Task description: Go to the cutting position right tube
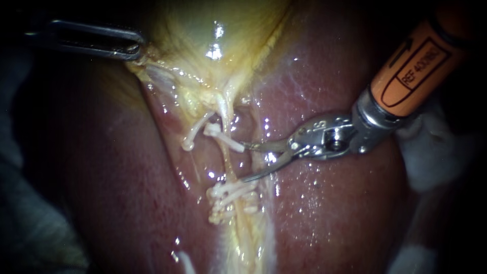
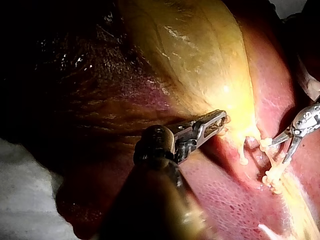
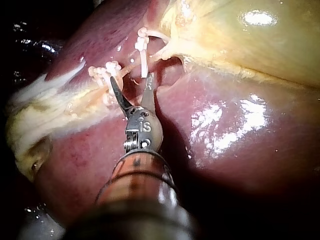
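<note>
Just beside the slick pale tube (image 1: 227,161), right instrument's (image 1: 243,163) curved blades gape

Left instrument (image 1: 136,49): in from 10 o'clock, jaws clamped on gallbladder (image 1: 187,25). Right instrument (image 1: 246,161): in from 2 o'clock, jaws parted, pointing 9 o'clock.

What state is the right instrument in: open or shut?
Open. The right instrument shows a clear gap between its two blades in the endoscope view, nothing gripped.
</note>
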### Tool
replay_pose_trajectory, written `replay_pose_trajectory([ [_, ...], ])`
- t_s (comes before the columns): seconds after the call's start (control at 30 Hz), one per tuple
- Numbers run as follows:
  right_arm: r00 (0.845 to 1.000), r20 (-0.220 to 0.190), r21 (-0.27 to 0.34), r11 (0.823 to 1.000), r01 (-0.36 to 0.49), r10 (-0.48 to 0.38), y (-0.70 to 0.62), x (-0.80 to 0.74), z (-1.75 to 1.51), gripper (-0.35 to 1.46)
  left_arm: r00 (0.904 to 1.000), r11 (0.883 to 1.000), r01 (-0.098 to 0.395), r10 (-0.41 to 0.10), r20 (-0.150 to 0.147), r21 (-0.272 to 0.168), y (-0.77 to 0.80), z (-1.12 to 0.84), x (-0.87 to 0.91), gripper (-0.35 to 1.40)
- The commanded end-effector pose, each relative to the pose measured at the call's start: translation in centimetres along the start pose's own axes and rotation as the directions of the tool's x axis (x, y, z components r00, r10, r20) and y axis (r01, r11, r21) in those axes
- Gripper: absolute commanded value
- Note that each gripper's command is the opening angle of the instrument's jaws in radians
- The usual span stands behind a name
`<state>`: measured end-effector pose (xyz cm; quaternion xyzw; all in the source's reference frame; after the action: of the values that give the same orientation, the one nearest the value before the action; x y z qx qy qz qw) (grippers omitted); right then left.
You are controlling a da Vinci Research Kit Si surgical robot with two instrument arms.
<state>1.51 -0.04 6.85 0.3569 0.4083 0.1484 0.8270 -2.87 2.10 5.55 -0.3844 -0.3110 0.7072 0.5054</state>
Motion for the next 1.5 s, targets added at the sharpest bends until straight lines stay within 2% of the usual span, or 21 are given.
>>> replay_pose_trajectory([
  [0.03, 1.000, 0.006, 0.003, 1.000, -0.003, 0.003, 0.00, 0.01, 0.02, 1.44, 1.0000, 1.000, 0.000, 0.000, 0.000, 0.000, 0.00, 0.00, 0.00, -0.35],
  [0.33, 0.999, -0.015, 0.025, 0.999, -0.040, 0.040, 0.04, 0.06, 0.18, 1.44, 1.0000, 1.000, 0.000, 0.000, 0.000, 0.000, 0.00, 0.00, 0.00, -0.35],
  [0.63, 0.998, -0.023, 0.054, 0.997, -0.059, 0.060, 0.07, 0.03, 0.34, 1.44, 1.0000, 1.000, 0.000, 0.000, 0.000, 0.000, 0.00, 0.00, 0.00, -0.35],
  [0.8, 0.996, -0.057, 0.097, 0.993, -0.065, 0.071, 0.09, 0.06, 0.47, 1.44, 1.0000, 1.000, 0.000, 0.000, 0.000, 0.000, 0.00, 0.00, 0.00, -0.35],
  [0.97, 0.994, -0.088, 0.146, 0.988, -0.054, 0.067, 0.12, 0.17, 0.61, 1.44, 1.0000, 1.000, 0.000, 0.000, 0.000, 0.000, 0.00, 0.00, 0.00, -0.35],
  [1.23, 0.986, -0.150, 0.170, 0.985, -0.039, 0.065, 0.11, 0.22, 0.67, 1.44, 1.0000, 1.000, 0.000, 0.000, 0.000, 0.000, 0.00, 0.00, 0.00, -0.35],
  [1.37, 0.980, -0.185, 0.193, 0.981, -0.032, 0.069, 0.04, 0.22, 0.63, 1.44, 1.0000, 1.000, 0.000, 0.000, 0.000, 0.000, 0.01, 0.00, 0.00, -0.35],
  [1.5, 0.970, -0.230, 0.231, 0.973, -0.023, 0.078, -0.09, 0.27, 0.56, 1.40, 1.0000, 1.000, 0.000, 0.000, 0.000, 0.000, 0.00, 0.00, 0.00, -0.35],
])
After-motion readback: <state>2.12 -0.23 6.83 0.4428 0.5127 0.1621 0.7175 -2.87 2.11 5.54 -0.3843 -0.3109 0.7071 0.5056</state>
